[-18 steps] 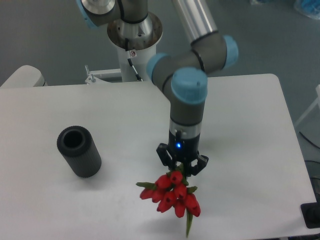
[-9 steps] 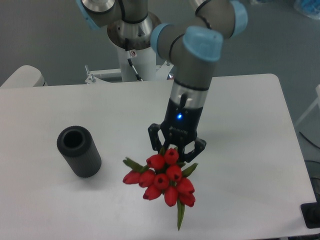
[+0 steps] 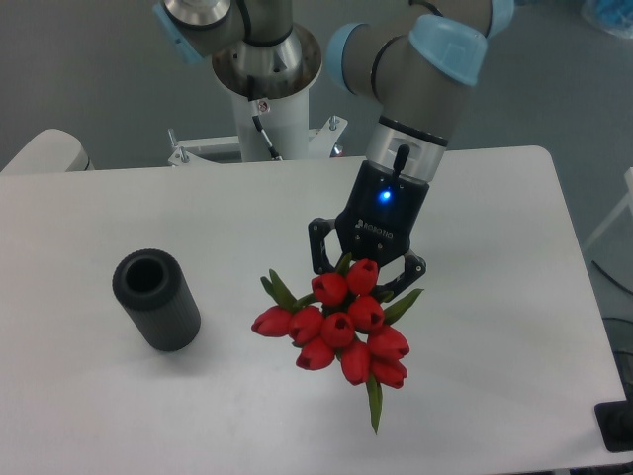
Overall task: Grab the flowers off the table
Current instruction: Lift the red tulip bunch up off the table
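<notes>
The flowers (image 3: 341, 329), a bunch of red tulip buds with green leaves, hang in the air above the white table (image 3: 89, 396), near its front middle. My gripper (image 3: 364, 280) is shut on the bunch just behind the buds and holds it lifted. The stems are mostly hidden behind the buds and the gripper. One green leaf points down toward the table's front edge.
A black hollow cylinder (image 3: 156, 299) stands on the table at the left, its open end facing up. The arm's white base column (image 3: 265, 109) stands behind the table's back edge. A dark object (image 3: 615, 427) sits beyond the table's front right corner.
The gripper has risen with the flowers in it and moved a little right; the bunch looks larger and higher above the table than one second ago. The arm's wrist has swung upward.
</notes>
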Robot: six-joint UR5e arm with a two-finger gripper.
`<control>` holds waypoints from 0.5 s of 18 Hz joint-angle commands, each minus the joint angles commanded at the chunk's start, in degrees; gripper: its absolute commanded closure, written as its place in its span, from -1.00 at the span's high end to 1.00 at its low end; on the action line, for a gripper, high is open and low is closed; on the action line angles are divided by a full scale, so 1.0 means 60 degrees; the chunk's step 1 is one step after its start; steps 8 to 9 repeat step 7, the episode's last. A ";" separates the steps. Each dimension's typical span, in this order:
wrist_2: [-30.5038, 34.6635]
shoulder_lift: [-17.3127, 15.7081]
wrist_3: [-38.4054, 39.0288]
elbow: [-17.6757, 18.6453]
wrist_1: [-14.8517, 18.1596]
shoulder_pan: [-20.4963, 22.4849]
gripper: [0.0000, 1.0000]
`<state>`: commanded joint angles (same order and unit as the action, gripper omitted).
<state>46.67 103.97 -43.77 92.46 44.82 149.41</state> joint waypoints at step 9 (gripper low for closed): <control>-0.0015 -0.0073 0.0029 -0.0073 0.0000 -0.0029 -0.27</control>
